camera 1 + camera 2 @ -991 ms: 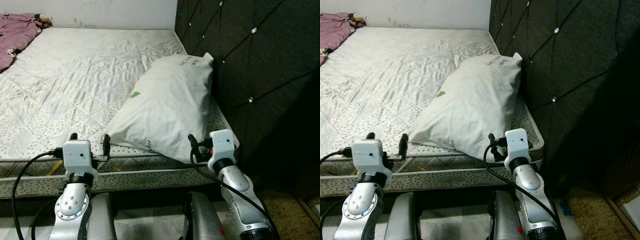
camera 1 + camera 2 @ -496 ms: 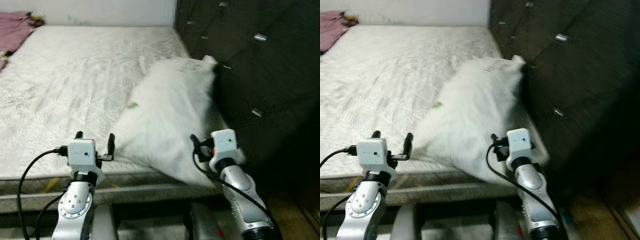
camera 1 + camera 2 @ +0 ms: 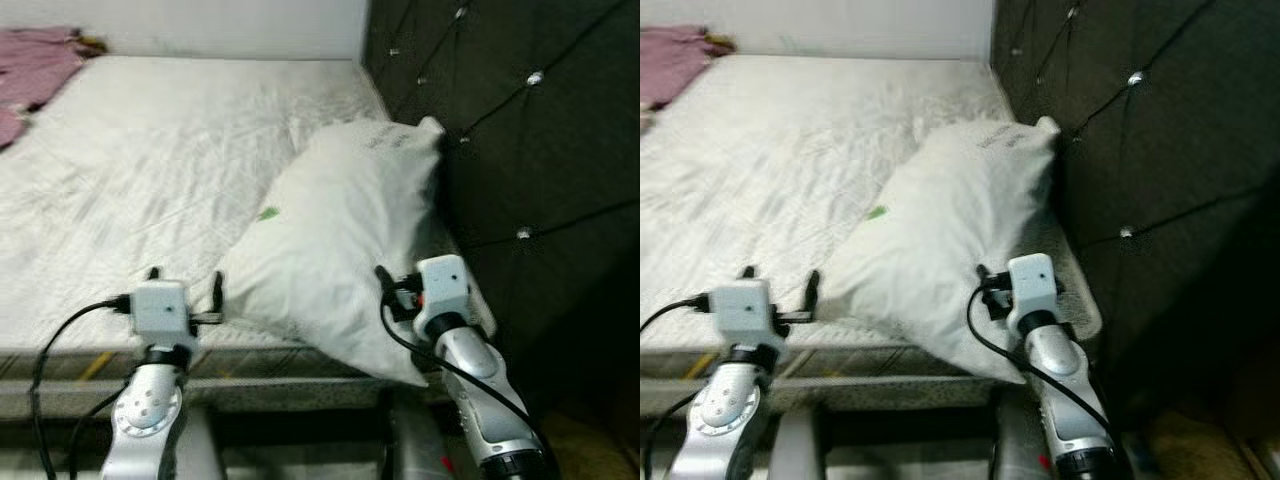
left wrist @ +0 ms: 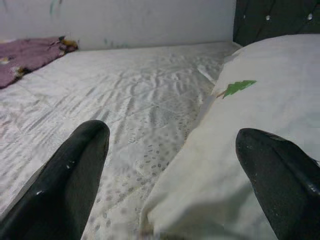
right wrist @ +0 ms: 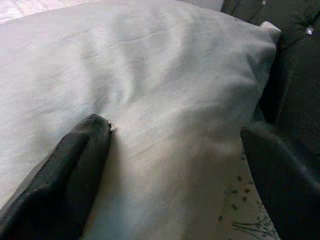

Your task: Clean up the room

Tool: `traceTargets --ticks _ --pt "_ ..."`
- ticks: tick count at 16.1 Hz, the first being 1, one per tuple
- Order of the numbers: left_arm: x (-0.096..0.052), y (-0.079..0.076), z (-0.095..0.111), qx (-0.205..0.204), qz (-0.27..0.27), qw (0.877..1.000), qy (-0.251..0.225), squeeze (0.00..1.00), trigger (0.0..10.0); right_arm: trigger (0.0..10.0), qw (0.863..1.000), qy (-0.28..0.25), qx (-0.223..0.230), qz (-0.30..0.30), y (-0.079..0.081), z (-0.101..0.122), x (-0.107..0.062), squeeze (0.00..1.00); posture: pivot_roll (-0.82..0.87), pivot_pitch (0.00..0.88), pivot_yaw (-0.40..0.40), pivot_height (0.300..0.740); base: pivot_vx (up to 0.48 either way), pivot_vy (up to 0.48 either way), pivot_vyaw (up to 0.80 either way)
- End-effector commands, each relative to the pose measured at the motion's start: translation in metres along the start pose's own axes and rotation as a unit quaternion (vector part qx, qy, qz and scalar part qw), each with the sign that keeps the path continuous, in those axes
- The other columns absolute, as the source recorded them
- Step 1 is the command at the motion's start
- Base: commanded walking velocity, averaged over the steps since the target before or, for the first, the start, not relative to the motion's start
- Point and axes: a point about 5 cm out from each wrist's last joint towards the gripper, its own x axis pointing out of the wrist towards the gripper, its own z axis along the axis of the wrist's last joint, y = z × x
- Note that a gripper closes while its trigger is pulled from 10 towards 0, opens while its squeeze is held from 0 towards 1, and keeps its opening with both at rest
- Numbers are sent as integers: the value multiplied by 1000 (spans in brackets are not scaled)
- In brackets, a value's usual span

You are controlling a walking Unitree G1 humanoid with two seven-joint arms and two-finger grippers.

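White quilted bedding covers the bed [image 3: 150, 160], with a dark tufted headboard [image 3: 520, 150] along its right side. A white pillow [image 3: 340, 240] lies at the near right corner, leaning on the headboard. The left end effector [image 3: 183, 285] hovers over the near edge, fingers spread wide beside the pillow's left corner. The right end effector [image 5: 170, 165] is also wide apart, one finger [image 5: 70, 165] pressing the pillow. Pink cloth [image 3: 35, 75] lies far left.

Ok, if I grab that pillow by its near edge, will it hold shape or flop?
Probably flop: the pillow looks soft and plump, sagging over the mattress edge. Likely light for its size. The smooth cover may slip between the open right gripper fingers, so pinch plenty of fabric.
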Motion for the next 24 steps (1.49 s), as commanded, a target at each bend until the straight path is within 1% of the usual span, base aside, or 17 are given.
traceTargets --ticks 1,4,8,11,12,13,14,15,16,18,21,22,23,24 --pt "2 2 1 8 2 1000 0 0 10000 10000 1000 2 0 9 3 0 1 0 -29 29 -42 511 0 0 519" --pt "2 2 1 8 3 1000 1 0 10000 10000 999 23 0 22 5 -4 3 0 -28 26 -44 511 0 0 135" --pt "1 2 -1 8 3 1000 6 0 10000 10000 996 68 -10 49 10 -10 6 0 -27 21 -45 511 0 0 0" --pt "1 2 -3 8 3 1000 13 0 10000 10000 990 129 -16 54 9 -19 8 0 -25 19 -45 511 0 0 0" --pt "1 2 -3 8 4 1000 14 0 10000 10000 990 130 -13 47 7 -19 8 0 -24 18 -46 511 0 0 0" --pt "1 2 -3 8 6 1000 15 0 10000 10000 991 134 -4 10 -5 -20 8 0 -19 17 -47 511 0 0 0" --pt "0 3 -3 9 8 1000 15 0 10000 10000 992 122 14 -24 -16 -15 8 0 -17 18 -47 511 0 0 0" --pt "0 4 -3 9 10 1000 16 0 10000 10000 991 123 26 -40 -23 -13 7 0 -19 18 -46 511 0 0 0" --pt "0 4 -3 9 10 1000 16 0 10000 10000 990 126 38 -52 -28 -12 5 0 -20 17 -46 511 0 0 0" --pt "0 4 -4 10 9 1000 19 0 10000 10000 987 137 57 -61 -30 -10 -3 0 -22 15 -44 511 0 0 0" --pt "0 5 -4 10 11 1000 20 0 10000 10000 984 130 104 -63 -33 -1 -18 0 -27 21 -40 511 0 0 0" --pt "0 6 -4 10 10 1000 21 0 10000 10000 984 132 106 -54 -34 0 -25 0 -31 23 -40 511 0 0 0" --pt "1 6 -5 10 10 1000 22 0 10000 10000 983 145 107 -42 -35 -1 -36 0 -38 25 -38 511 0 0 0" --pt "1 5 -5 10 8 1000 24 0 10000 10000 981 158 107 -35 -36 -5 -43 0 -42 26 -37 511 0 0 0"
